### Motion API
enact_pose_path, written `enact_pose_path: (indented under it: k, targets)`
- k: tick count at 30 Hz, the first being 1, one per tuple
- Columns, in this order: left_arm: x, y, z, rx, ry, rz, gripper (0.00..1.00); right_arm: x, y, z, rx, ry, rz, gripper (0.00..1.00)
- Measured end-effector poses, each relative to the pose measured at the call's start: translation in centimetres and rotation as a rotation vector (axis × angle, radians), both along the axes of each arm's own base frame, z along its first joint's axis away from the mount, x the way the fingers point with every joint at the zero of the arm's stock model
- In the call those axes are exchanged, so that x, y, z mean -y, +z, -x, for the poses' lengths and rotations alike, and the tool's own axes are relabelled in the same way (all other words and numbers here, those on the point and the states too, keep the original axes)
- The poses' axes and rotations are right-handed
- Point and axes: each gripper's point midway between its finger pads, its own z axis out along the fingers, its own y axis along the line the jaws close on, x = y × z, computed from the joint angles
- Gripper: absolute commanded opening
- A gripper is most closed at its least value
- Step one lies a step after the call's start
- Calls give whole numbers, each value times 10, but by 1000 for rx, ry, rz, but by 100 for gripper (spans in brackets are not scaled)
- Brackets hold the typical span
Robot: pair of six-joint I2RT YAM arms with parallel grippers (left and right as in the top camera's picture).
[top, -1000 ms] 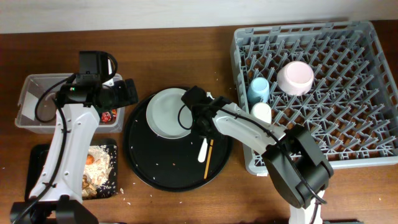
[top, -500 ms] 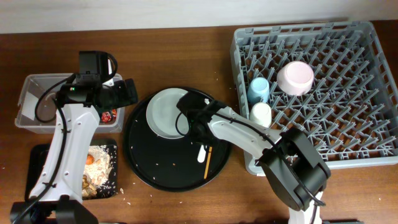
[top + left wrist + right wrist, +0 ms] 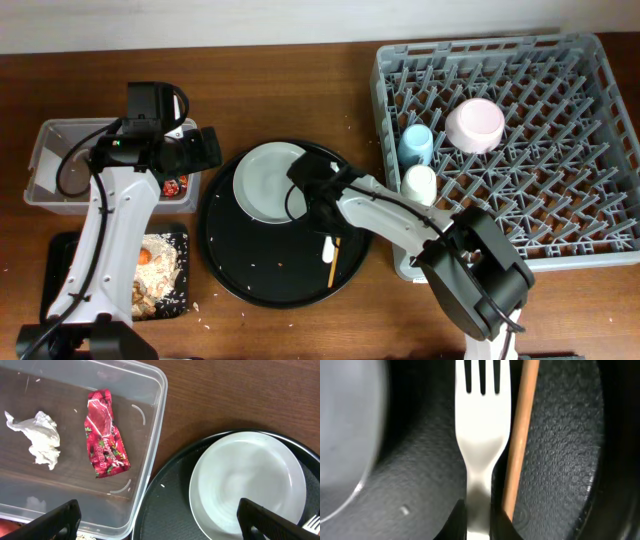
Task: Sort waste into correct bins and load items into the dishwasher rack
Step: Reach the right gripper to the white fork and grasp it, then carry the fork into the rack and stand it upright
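Fork (image 3: 479,435) lies near the right edge of the round tray (image 3: 260,270), just beside a chopstick (image 3: 520,435); the right gripper (image 3: 479,520) is clamped on its handle, evidently for transfer to the rack (image 3: 560,200); the left gripper (image 3: 160,526) hangs wide apart over the tub (image 3: 155,420) rim, holding nothing; tub contents: wrapper (image 3: 105,432), tissue (image 3: 37,437); rack contents: blue cup (image 3: 416,143), cream cup (image 3: 420,182), bowl (image 3: 474,124); the plate (image 3: 247,485) sits at the tray's upper edge.

The lower left part of the round tray (image 3: 250,272) is bare, so there is room to reach in. The plate (image 3: 262,185) fills its upper part. On its right side lie the fork (image 3: 326,243) and a chopstick (image 3: 333,262), side by side, with the right arm (image 3: 395,215) over them. The rack (image 3: 560,150) stands just right of it.
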Motion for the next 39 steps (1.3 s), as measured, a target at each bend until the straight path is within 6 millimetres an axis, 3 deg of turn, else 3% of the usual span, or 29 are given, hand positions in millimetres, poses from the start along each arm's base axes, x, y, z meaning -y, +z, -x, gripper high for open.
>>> enact_pose_path:
  k: [7, 14, 16, 18, 21, 24, 30, 32, 36, 39]
  targets:
    - [0, 0, 0, 0, 0, 0, 99, -1, 26, -7, -10, 84, 15, 4]
    - [0, 0, 0, 0, 0, -1, 99, 40, 99, -31, -59, 201, 68, 4]
    - [0, 0, 0, -1, 0, 0, 99, 55, 108, -38, -67, 238, 76, 4]
    - [0, 0, 0, -1, 0, 0, 99, 78, 110, -41, -100, 262, 91, 4]
    - [0, 0, 0, 0, 0, 0, 99, 143, 111, -50, -170, 197, 102, 4]
    - [0, 0, 0, 0, 0, -1, 99, 191, 113, -50, -218, 178, 99, 4]
    - [0, 0, 0, 0, 0, 0, 99, 250, 114, -54, -230, 103, 148, 4]
    - [0, 0, 0, 0, 0, 0, 99, 260, 114, -54, -233, 102, 165, 4]
    - [0, 0, 0, 0, 0, 0, 99, 261, 113, -62, -202, 127, 173, 4]
    - [0, 0, 0, 0, 0, 0, 99, 264, 96, -59, -216, 138, 192, 5]
